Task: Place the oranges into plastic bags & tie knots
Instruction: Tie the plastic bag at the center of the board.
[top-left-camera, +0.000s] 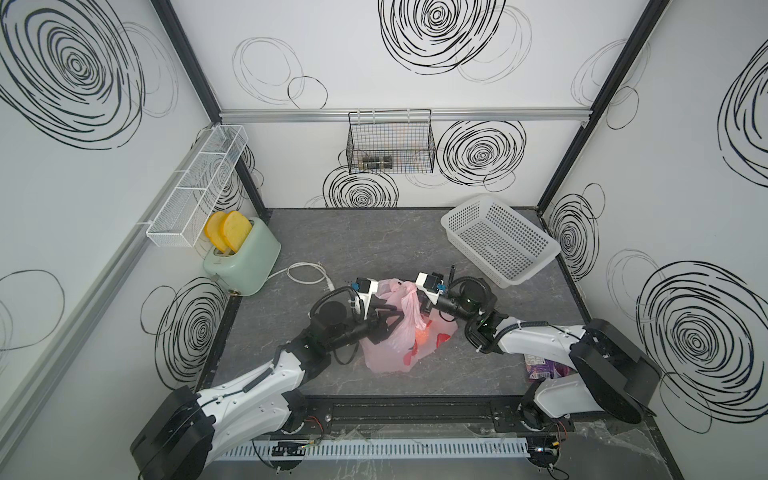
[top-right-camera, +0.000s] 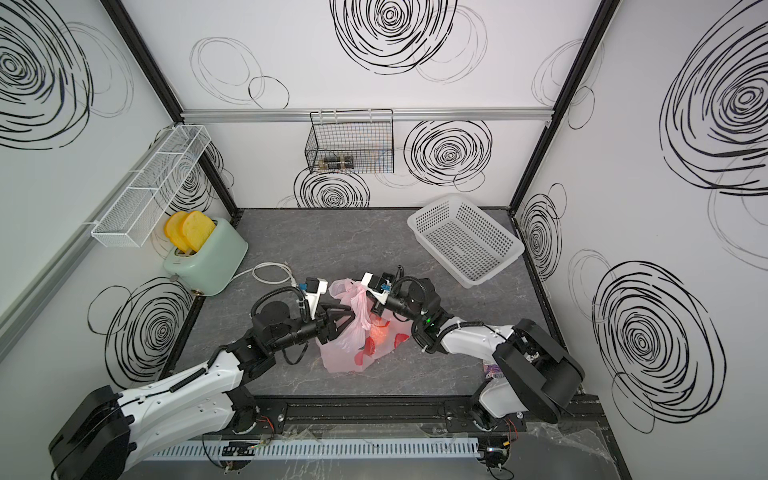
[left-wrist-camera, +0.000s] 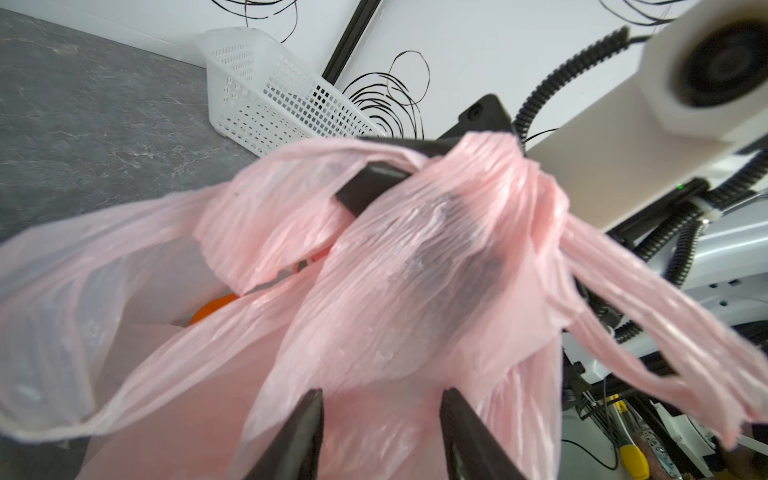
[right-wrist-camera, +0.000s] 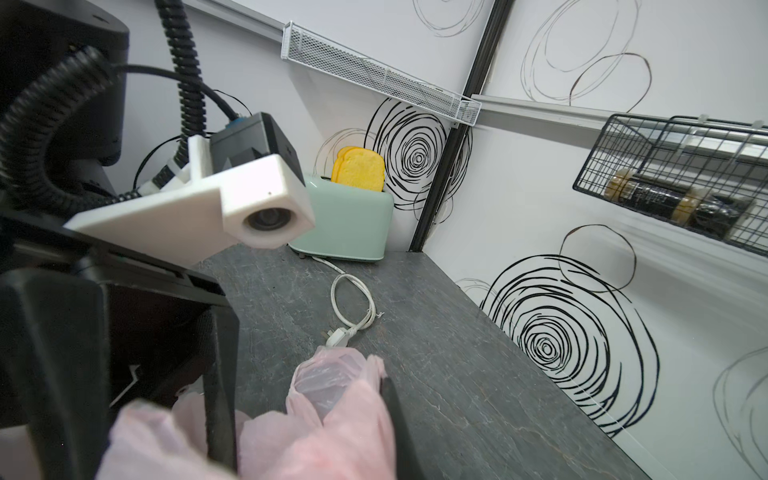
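Handles (top-left-camera: 411, 301) of the pink bag (top-left-camera: 386, 351) are hanging as loose loops at our right gripper, while the bag itself is sitting on the grey table (top-left-camera: 374, 245), near the middle and toward the front edge. We are seeing one orange (top-left-camera: 422, 336) glowing through the film on the side nearer our right arm, and a sliver of that colour is showing inside the bag's mouth in the left wrist view; how many are lying inside we are not able to tell. Our right gripper (top-left-camera: 424, 309) is pinching the bag's gathered top with its jaws pressed together, and the plastic is bunching around its black fingers (left-wrist-camera: 370, 185). Our left gripper (left-wrist-camera: 382, 395) is standing spread, its tips apart, with loose pink film lying between and beyond them, and it is not clamping that film. A white perforated basket (top-left-camera: 498, 239) is sitting at the far right, apart from the bag, a mint toaster (top-left-camera: 243, 259) is holding two toast slices (top-left-camera: 228, 232) at the far left, and its white cable (top-left-camera: 307, 274) is lying coiled between toaster and bag
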